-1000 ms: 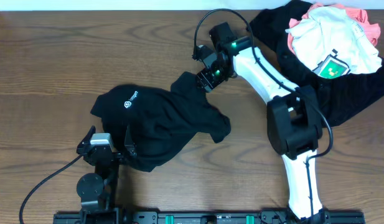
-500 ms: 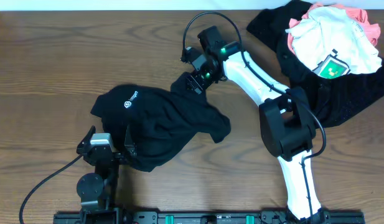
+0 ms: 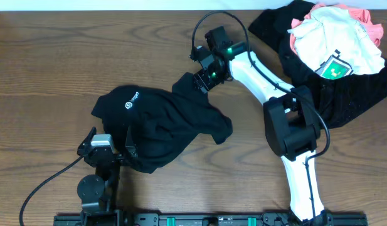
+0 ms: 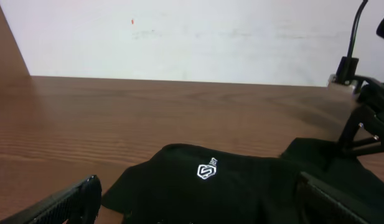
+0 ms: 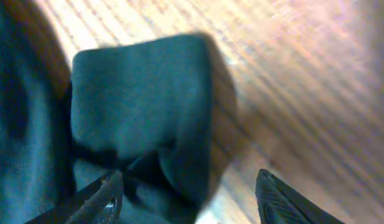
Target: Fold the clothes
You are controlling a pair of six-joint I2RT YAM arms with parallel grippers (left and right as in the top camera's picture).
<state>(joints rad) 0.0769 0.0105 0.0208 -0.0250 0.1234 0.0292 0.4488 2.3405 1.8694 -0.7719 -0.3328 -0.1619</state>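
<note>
The wooden table (image 3: pixel 42 63) is brown with a long straight grain. At its middle lies a black shirt (image 3: pixel 162 122), soft and matte, crumpled into a lumpy mound with a sleeve-like flap running toward the upper right; its outline matches the earlier view. In the far right corner the other clothes are heaped: a black garment (image 3: pixel 356 94) spread underneath, a rumpled white one (image 3: pixel 331 37) with a green print on top, and a coral-pink one (image 3: pixel 369 14) peeking out at the edges. The right gripper (image 3: pixel 199 81) sits at the black shirt's upper corner, a little further right than half a second ago. Its jaws are parted around a thick fold of the cloth without pinching it. The left gripper (image 3: pixel 108 145) stands wide apart at the shirt's near edge. A small round white logo (image 3: pixel 132 98) faces up.
</note>
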